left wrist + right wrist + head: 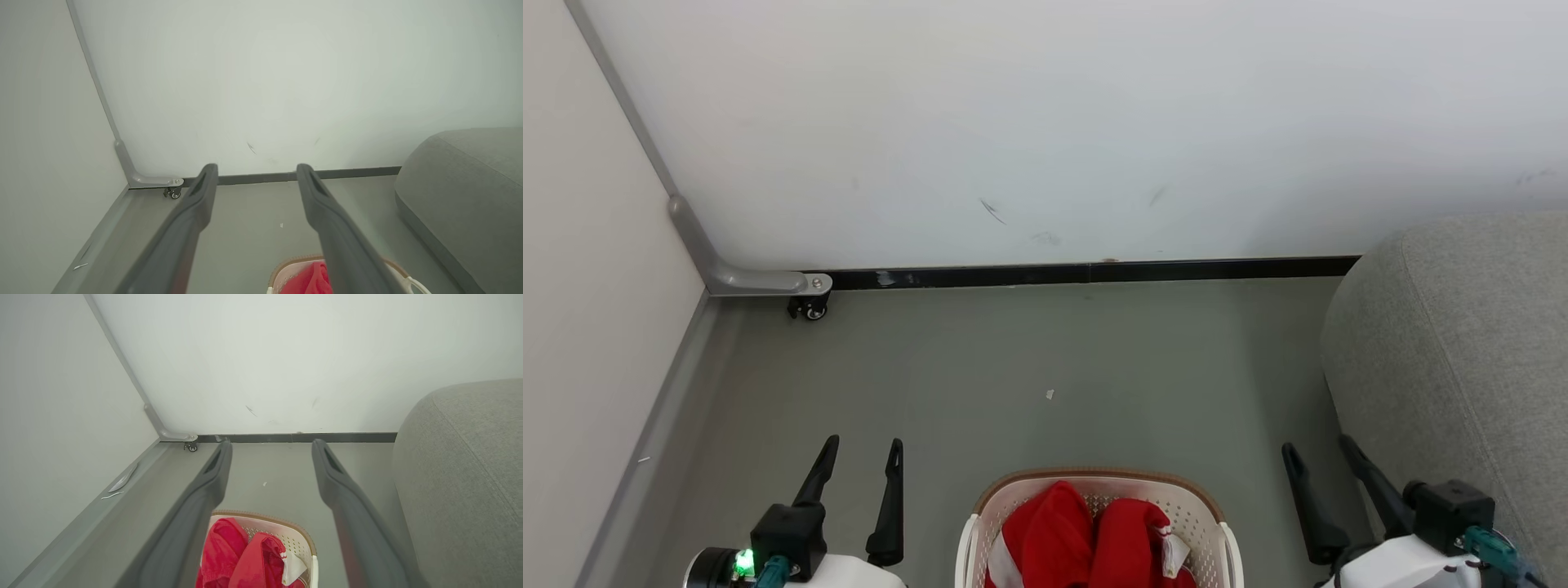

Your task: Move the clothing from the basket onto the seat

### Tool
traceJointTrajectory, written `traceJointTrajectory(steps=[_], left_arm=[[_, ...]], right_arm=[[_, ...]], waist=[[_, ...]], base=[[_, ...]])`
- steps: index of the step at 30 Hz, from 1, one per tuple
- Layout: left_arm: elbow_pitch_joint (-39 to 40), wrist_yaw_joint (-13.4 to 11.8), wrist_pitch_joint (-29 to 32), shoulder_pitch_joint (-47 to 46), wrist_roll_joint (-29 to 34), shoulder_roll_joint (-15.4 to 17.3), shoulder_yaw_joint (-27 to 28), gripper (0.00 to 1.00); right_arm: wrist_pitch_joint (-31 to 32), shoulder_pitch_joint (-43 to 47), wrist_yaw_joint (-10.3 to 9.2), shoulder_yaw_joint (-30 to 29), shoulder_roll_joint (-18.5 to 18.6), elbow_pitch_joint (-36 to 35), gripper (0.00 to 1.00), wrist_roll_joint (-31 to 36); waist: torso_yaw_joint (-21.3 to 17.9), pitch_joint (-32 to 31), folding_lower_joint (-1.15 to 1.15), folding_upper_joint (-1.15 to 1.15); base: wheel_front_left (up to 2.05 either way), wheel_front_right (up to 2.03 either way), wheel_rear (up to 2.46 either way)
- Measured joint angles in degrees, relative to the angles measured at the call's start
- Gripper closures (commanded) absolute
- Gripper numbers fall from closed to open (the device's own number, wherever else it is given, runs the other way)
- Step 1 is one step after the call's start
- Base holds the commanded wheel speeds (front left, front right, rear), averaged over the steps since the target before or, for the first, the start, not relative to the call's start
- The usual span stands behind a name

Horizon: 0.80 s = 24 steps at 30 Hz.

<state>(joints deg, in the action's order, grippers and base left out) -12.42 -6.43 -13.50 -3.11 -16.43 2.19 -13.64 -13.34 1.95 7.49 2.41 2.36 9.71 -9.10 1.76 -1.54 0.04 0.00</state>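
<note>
while both arms hang low at either side of it, a cream-white plastic laundry basket (1205, 510) with perforated walls and a brown woven-look rim stands on the smooth grey-green floor (980, 351), well out from the floor's back edge, where a black skirting strip (1094, 272) runs under the plain white wall (1045, 122). inside the basket lies the clothing (1058, 531): bright red soft garments bunched into two rounded humps, with a white trim band showing at the left and a folded white patch at the right. the heap reaches about to the rim.

the large grey woven-fabric upholstered seat (1462, 343), rounded at its edge and crossed by a stitched seam, takes up the floor's right side. it is near the basket but apart from it, and its far end is close to the back wall.

the left end effector (864, 443) has its two long dark fingers spread wide with nothing between them, over the floor left of the basket. the right end effector (1316, 443) is spread just as wide and empty, between the basket and the seat.

at the floor's back left corner a dull grey metal bracket (743, 282) carries a small black caster wheel (813, 309). a tiny white scrap (1049, 394) lies on the floor between the basket and the back edge.
</note>
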Motion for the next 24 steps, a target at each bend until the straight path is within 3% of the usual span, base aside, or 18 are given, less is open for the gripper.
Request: traceJointTrajectory(steps=[5, 24], left_arm=[[-0.2, -0.8, -0.8, 0.0, 2.9, 0.1, -0.3, 0.00], [-2.0, -1.8, -0.8, 0.1, 2.3, 0.1, 0.5, 0.00]], right_arm=[[-0.9, 0.4, 0.00, 0.2, 0.0, -0.1, 0.00, 3.2], [-0.9, 0.4, 0.00, 0.0, 0.0, -0.1, 0.00, 3.2]], waist=[[0.1, -0.2, 0.00, 0.00], [-0.1, -0.1, -0.01, 0.00]], base=[[0.00, 0.00, 0.00], [0.00, 0.00, 0.00]])
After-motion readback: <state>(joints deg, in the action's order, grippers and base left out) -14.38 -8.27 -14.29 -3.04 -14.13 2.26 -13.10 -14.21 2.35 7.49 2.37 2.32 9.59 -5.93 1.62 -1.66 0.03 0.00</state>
